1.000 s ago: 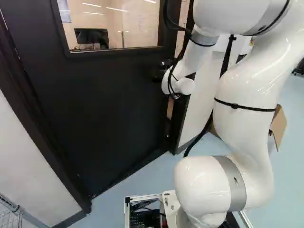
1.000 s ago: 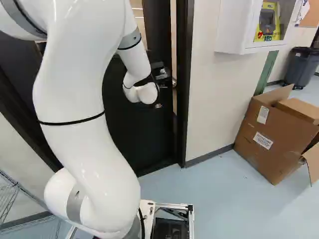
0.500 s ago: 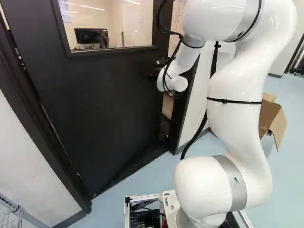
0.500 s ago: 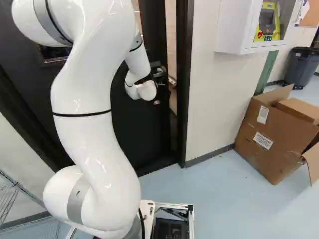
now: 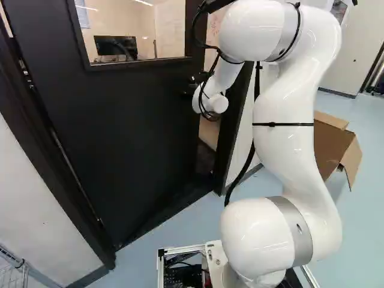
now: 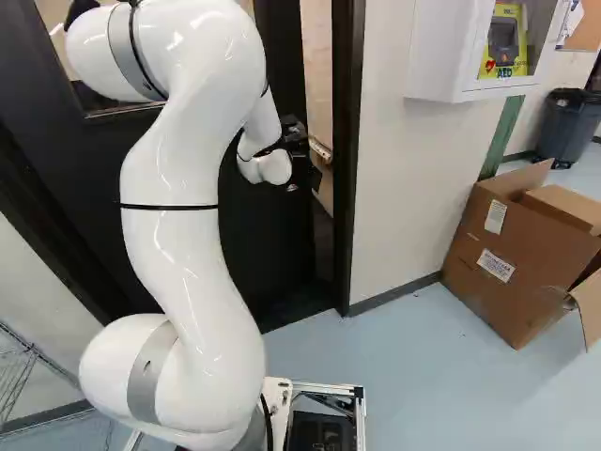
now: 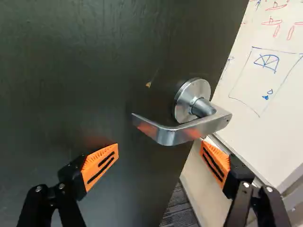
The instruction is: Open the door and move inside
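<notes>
Door (image 5: 120,138) ajar, tool (image 7: 160,145) spread wide, gripping nothing, set near lever handle (image 7: 168,136), likely to push the door wider so the base (image 5: 179,250) can pass.

A black door (image 5: 126,132) with a silver handle (image 7: 175,135) (glinting faintly orange), a white arm (image 5: 285,150) banded grey and black, orange finger pads (image 7: 97,165) striped black, a white surface (image 7: 246,90) scribbled in red and blue, a brown box (image 6: 512,263), and pale blue floor (image 6: 423,376).
</notes>
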Controlling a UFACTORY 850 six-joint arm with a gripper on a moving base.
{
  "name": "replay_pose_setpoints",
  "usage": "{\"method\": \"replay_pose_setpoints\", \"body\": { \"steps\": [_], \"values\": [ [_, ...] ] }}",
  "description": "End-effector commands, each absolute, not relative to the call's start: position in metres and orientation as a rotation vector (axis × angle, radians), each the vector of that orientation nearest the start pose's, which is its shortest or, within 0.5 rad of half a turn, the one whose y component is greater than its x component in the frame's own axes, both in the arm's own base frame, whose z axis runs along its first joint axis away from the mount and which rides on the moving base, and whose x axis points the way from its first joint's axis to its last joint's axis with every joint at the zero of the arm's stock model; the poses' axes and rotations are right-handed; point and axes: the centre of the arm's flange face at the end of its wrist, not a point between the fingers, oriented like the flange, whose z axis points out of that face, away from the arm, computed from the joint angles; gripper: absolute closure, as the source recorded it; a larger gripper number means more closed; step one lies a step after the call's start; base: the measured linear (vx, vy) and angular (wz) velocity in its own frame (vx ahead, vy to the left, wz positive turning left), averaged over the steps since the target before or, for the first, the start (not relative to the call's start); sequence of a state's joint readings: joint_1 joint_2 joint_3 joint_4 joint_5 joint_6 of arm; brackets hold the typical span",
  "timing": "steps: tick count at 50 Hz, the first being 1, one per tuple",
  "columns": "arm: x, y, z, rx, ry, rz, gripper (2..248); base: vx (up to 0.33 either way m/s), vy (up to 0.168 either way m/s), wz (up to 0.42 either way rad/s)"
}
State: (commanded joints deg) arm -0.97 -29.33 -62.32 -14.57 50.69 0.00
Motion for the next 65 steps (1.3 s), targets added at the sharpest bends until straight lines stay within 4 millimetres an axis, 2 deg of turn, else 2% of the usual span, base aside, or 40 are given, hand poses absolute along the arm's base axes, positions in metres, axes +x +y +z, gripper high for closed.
{"method": "replay_pose_setpoints", "body": {
  "steps": [25,33,43,65],
  "values": [
    [0.686,0.033,0.409,-2.242,-0.414,-2.088,3,0.000,0.000,0.000],
    [0.691,0.040,0.408,-2.231,-0.424,-2.090,3,0.000,0.000,0.000],
    [0.684,0.045,0.409,-2.231,-0.432,-2.079,3,0.000,0.000,0.000],
    [0.643,0.055,0.416,-2.248,-0.450,-2.033,3,0.000,0.000,0.000]
  ]
}}
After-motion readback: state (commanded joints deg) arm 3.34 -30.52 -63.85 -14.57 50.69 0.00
